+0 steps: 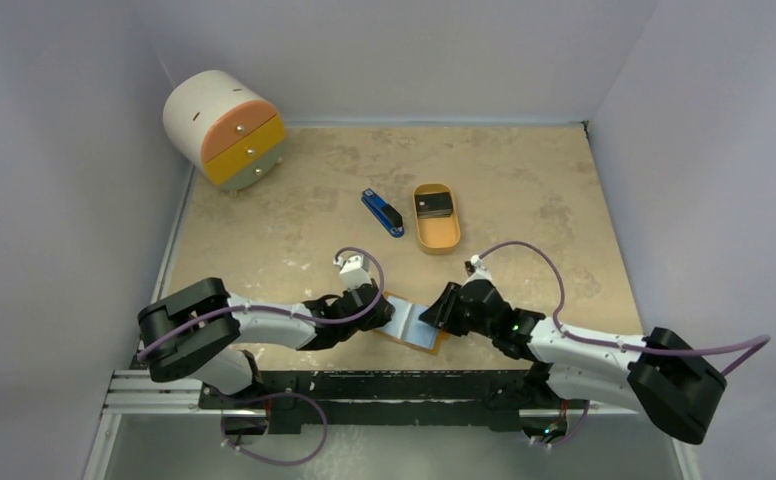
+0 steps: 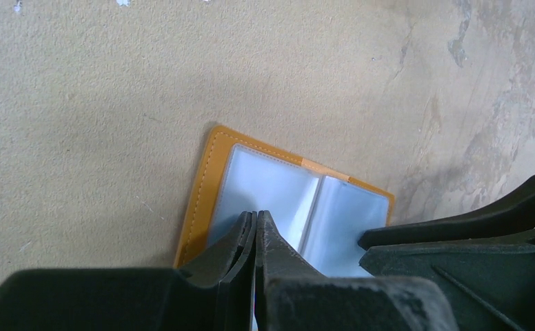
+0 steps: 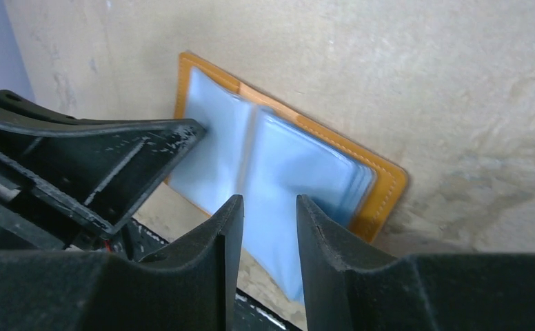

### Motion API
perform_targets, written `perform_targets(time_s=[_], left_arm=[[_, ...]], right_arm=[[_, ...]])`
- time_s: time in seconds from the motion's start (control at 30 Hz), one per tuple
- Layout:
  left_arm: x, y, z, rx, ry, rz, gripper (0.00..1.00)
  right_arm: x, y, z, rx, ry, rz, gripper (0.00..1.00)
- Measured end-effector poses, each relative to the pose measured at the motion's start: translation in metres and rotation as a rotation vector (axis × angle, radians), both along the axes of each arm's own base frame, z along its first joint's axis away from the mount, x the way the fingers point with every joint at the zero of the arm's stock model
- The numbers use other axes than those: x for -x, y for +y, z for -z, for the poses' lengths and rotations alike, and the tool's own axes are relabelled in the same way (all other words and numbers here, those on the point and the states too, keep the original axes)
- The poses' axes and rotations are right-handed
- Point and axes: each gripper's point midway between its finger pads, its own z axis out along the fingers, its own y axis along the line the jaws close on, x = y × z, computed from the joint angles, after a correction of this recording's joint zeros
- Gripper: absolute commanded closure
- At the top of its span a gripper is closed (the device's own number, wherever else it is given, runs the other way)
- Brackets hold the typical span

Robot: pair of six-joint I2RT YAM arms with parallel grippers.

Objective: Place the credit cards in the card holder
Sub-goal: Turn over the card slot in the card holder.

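Left fingers (image 2: 256, 224) are pressing flat against each other, fully clenched. Their tips are lying over the left clear plastic sleeve of the small orange leather-like folding card holder (image 2: 209, 181). I cannot tell whether a sleeve edge is pinched between them.

Right fingers (image 3: 237, 210) are standing apart, released, with a plain gap between them. They are hovering over the right-hand sleeves, and the stacked sleeve edges are showing through the gap.

The card holder is lying opened flat, inner side up, at the near edge of the beige mottled desk (image 1: 524, 190), between the two arms. Its orange stitched border is showing around the sleeves on both sides.

Farther back, the dark grey-black flat credit cards (image 1: 434, 205) are sitting inside an oval orange tray (image 1: 440, 238), well apart from the card holder. A blue-and-black stapler-like bar (image 1: 382, 212) is lying just left of the tray. A white rounded drawer unit with one orange and one yellow drawer front (image 1: 226, 125) is standing in the far left corner.
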Motion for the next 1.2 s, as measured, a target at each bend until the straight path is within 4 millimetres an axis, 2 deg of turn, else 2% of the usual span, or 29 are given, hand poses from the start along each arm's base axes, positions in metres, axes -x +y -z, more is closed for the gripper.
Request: perform_targets(time_s=[0.23,0.6,0.9,1.2], left_arm=[[-0.001,0.001,0.001,0.024,-0.001,-0.022,1.00],[0.001,0.014,0.001,0.047,-0.012,-0.057,1.00],[0.000,0.014,0.001,0.053,-0.004,-0.070,1.00],[-0.003,0.011,0.002,0.050,-0.003,-0.086,1.00]], right_arm=[[0.005,-0.007,0.010,0.033,0.054,0.029,0.61],[-0.017,0.016,0.008,0.091,0.059,0.006,0.58],[-0.014,-0.007,0.006,0.158,0.048,0.064,0.56],[-0.007,-0.021,0.010,0.174,0.061,0.089,0.56]])
